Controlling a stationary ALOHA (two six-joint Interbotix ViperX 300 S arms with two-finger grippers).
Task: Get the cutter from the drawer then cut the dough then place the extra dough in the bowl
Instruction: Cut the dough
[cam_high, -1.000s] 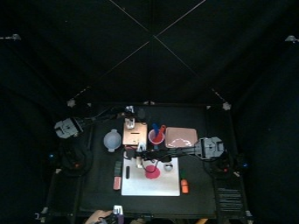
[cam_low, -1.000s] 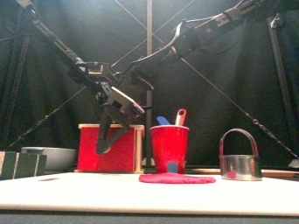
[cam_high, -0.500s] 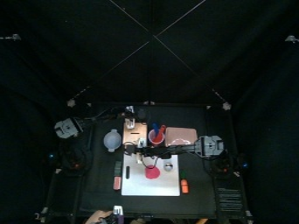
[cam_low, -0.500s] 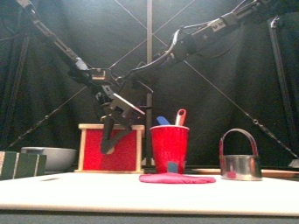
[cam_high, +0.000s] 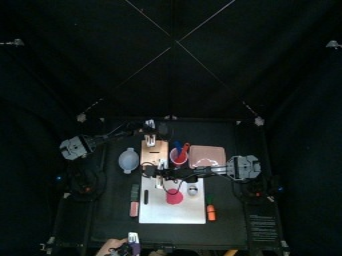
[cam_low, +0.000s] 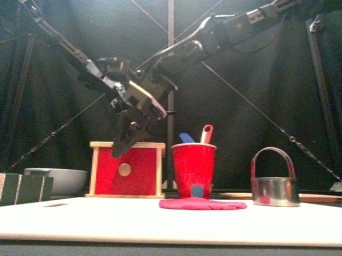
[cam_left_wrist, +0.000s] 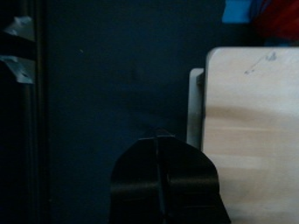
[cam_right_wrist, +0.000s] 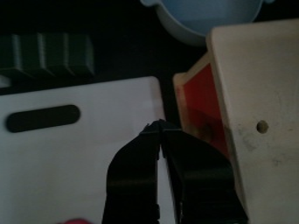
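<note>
The pale wooden box (cam_low: 127, 170) shows its red drawer front (cam_right_wrist: 205, 98), which looks closed. Flat red dough (cam_low: 203, 204) lies on the white cutting board (cam_low: 160, 222). The metal cutter (cam_low: 274, 183) stands upright to the dough's right. At the far left is the blue-grey bowl (cam_low: 62, 180). My right gripper (cam_low: 123, 148) hangs shut and empty just in front of the drawer front, over the board's edge (cam_right_wrist: 82, 114). My left gripper (cam_left_wrist: 163, 144) is shut, holding nothing, over bare table beside the box top (cam_left_wrist: 251, 114).
A red cup (cam_low: 194, 165) with a blue and a red toy knife stands between the box and the cutter. A pink tray (cam_high: 205, 155) lies right of the box. Two small red-orange things (cam_high: 211, 212) lie at the board's front corners.
The gripper in front of the drawer has risen a little, its tips still level with the red front. Dough, cutter and cup have not moved.
</note>
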